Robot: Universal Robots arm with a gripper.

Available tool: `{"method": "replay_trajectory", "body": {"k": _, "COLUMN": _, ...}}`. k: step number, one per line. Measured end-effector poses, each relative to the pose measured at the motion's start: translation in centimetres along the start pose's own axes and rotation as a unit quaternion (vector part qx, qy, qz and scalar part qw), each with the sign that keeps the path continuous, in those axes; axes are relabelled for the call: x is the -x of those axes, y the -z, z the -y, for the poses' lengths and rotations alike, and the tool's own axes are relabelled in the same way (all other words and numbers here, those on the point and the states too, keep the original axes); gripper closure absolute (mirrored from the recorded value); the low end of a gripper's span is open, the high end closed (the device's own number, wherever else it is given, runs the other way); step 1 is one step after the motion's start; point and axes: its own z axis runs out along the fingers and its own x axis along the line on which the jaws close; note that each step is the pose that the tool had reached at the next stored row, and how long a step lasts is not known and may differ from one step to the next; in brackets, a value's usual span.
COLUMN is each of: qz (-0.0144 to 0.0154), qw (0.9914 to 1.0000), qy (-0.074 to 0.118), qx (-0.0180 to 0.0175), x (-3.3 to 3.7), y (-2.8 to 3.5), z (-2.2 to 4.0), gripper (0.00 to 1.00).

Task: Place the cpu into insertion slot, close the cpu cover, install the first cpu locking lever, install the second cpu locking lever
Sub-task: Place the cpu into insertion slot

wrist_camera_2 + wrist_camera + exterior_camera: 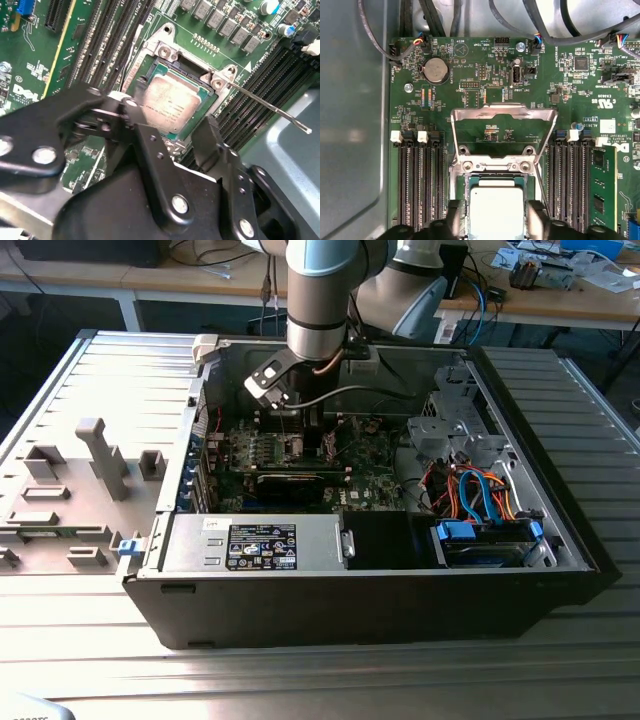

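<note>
Inside the PC case, cpu is sitting in the insertion slot, gripper hovering with fingers released; cpu cover and locking lever not closed yet.

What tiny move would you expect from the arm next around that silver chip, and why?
Probably a short straight lift of the gripper, I'd judge. The cpu looks to lie flat inside the insertion slot. The cpu cover stands flipped back open beyond it. The gripper straddles the chip, so it sits in the cover's path.
</note>
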Motion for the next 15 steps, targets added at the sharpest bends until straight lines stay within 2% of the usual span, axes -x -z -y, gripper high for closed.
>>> {"method": "replay_trajectory", "body": {"k": 6, "qz": 0.0002, "qw": 0.99991, "qy": 0.013, "qx": 0.0001, "x": 0.15, "y": 0.0, "z": 0.02, "gripper": 0.7}}
{"method": "replay_trajectory", "body": {"k": 7, "qz": 0.0002, "qw": 0.99988, "qy": 0.016, "qx": 0.0002, "x": 0.18, "y": -0.02, "z": 0.02, "gripper": 0.7}}
{"method": "replay_trajectory", "body": {"k": 8, "qz": 0.0001, "qw": 0.99979, "qy": 0.021, "qx": 0.0003, "x": 0.29, "y": -0.07, "z": 0.02, "gripper": 0.76}}
{"method": "replay_trajectory", "body": {"k": 9, "qz": 0.0001, "qw": 0.99969, "qy": 0.025, "qx": 0.0003, "x": 0.41, "y": -0.12, "z": 0.02, "gripper": 0.89}}
{"method": "replay_trajectory", "body": {"k": 10, "qz": -0.0012, "qw": 0.99951, "qy": 0.031, "qx": 0.0005, "x": 0.67, "y": -0.23, "z": 0.03, "gripper": 0.89}}
{"method": "replay_trajectory", "body": {"k": 12, "qz": -0.0016, "qw": 0.99951, "qy": 0.031, "qx": 0.0008, "x": 0.71, "y": -0.16, "z": 0.02, "gripper": 0.89}}
{"method": "replay_trajectory", "body": {"k": 13, "qz": -0.0024, "qw": 0.9995, "qy": 0.031, "qx": 0.0013, "x": 0.69, "y": 0.0, "z": 0.01, "gripper": 0.89}}
{"method": "replay_trajectory", "body": {"k": 15, "qz": -0.0018, "qw": 0.99951, "qy": 0.031, "qx": 0.0008, "x": 0.72, "y": 0.8, "z": 0.02, "gripper": 0.89}}
